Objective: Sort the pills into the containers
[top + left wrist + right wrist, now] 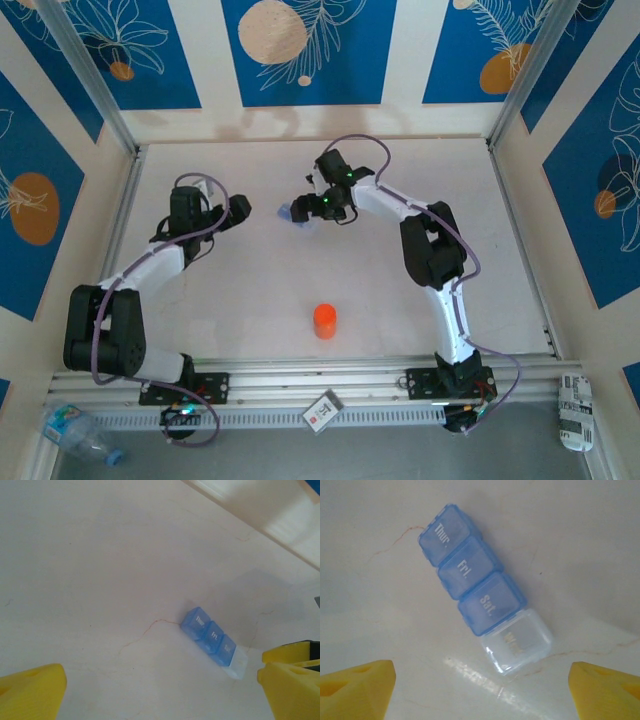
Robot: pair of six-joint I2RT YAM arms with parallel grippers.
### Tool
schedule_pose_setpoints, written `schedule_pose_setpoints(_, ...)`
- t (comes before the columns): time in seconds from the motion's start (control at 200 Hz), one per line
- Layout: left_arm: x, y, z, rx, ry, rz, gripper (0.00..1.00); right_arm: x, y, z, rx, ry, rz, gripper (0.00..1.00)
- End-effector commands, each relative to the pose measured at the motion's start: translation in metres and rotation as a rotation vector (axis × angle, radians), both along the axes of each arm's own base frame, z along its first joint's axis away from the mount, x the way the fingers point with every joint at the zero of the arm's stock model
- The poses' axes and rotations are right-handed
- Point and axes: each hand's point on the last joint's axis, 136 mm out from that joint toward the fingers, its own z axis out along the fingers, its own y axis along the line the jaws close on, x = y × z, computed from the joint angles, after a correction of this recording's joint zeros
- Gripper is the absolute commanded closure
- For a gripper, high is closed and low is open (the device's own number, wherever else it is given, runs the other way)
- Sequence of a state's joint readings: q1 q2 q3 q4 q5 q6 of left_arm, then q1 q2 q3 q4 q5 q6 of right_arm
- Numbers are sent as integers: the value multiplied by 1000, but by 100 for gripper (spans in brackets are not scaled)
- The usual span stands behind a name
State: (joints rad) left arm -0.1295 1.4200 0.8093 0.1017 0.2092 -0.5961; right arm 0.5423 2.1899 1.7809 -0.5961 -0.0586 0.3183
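Right claw (481,680) is spread wide, nothing pinched. Left claw (161,680) is likewise spread wide and empty.

The containers (482,612) are seen as one joined strip flat on the table (580,540): three blue cells marked Thur, Fri, Sat, plus a clear end cell (517,640). The strip is placed ahead of the right claw, between the lines of its two fingers, with the clear end nearest and the Thur end farthest. It is skewed to the jaw line, not square. From the left claw the containers (212,641) are found ahead and off toward one finger, not centred. The orange bottle (325,321) is parked well apart from both claws, back toward the arm bases.

Handling, as judged:
- Thin moulded plastic: expected light, stiff, smooth-walled.
- Sliding or pivoting on the glossy table is likely if one end is nudged.
- Lid hinges and snaps are assumed to be the weak points. The blue lids look closed; the clear cell's state cannot be told. Contents cannot be read through the lids.

Hold point, as judged:
- Side walls of the Fri cell (469,572), mid-strip, across the narrow width.
- Wrist should be turned first so the jaws are squared to the long sides.
- Light squeeze only; lids and end cells are best avoided.
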Motion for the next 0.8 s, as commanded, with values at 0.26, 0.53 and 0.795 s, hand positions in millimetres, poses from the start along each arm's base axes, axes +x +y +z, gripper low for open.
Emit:
schedule_pose_setpoints(0.26, -1, -2, 8, -23, 47, 23, 0, 23, 13, -8, -160, -195, 211, 14)
schedule_pose_setpoints(0.53, 0, -3, 6, -18, 71, 15, 0, 23, 24, -28, -205, -200, 272, 16)
schedule_pose_setpoints(0.795, 1, -4, -3, -32, 118, 25, 0, 17, 24, -43, -246, -198, 306, 23)
